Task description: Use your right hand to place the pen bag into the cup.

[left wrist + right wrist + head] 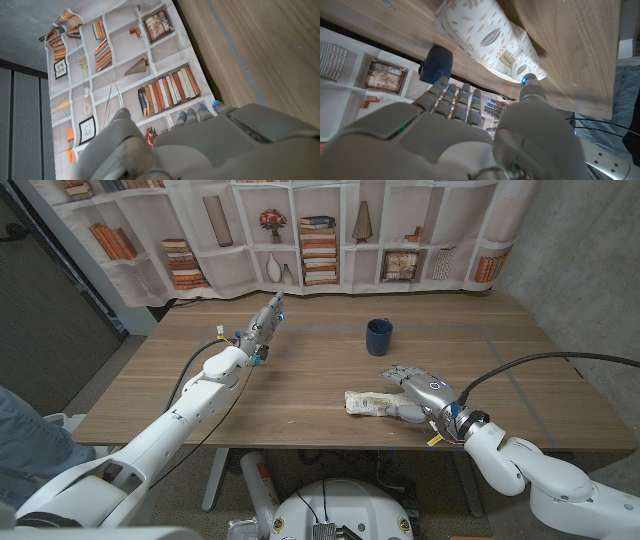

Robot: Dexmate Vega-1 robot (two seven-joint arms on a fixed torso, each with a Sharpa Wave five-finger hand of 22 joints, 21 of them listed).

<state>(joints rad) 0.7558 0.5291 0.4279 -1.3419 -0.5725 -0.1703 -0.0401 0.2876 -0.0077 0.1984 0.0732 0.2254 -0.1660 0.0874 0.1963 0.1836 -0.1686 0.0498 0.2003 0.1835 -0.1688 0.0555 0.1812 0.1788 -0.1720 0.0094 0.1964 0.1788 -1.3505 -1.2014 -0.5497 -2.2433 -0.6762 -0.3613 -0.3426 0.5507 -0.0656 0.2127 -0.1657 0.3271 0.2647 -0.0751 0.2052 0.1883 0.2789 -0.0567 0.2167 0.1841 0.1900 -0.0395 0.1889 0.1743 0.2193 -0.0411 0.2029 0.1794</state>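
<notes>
Your right hand (418,392) sits at the near-right part of the tabletop (300,370), w/ the pen bag (372,402) lying flat just to its left, near the tabletop's near edge. The bag is a pale, patterned pouch, long axis running left-right. In the head view the fingers (398,372) reach left beyond the bag's far side; the thumb side is tucked lower, against the bag's near-right corner. In the right wrist view the fingers (451,95) are together and fairly straight, pointing past the bag's one side, while the thumb tip (530,80) touches the bag's end. So the bag's right end lies between thumb and fingers, but the fingers aren't wrapped on it: a narrow-to-medium gap, nothing gripped yet. Can't tell if the fingertips touch the fabric.

The cup (378,336) is dark blue, upright, farther back on the tabletop, beyond the bag and slightly right of its middle, well apart from it. In the right wrist view it shows just past the fingertips.

Your left hand (264,320) is held up over the far-left part of the tabletop, fingers extended toward the far side, holding nothing. In the left wrist view its fingers (200,112) lie side by side, pointing at the bookshelf-print curtain (300,230) behind the tabletop.

A person's jeans-clad leg (25,440) shows at the near-left edge.
</notes>
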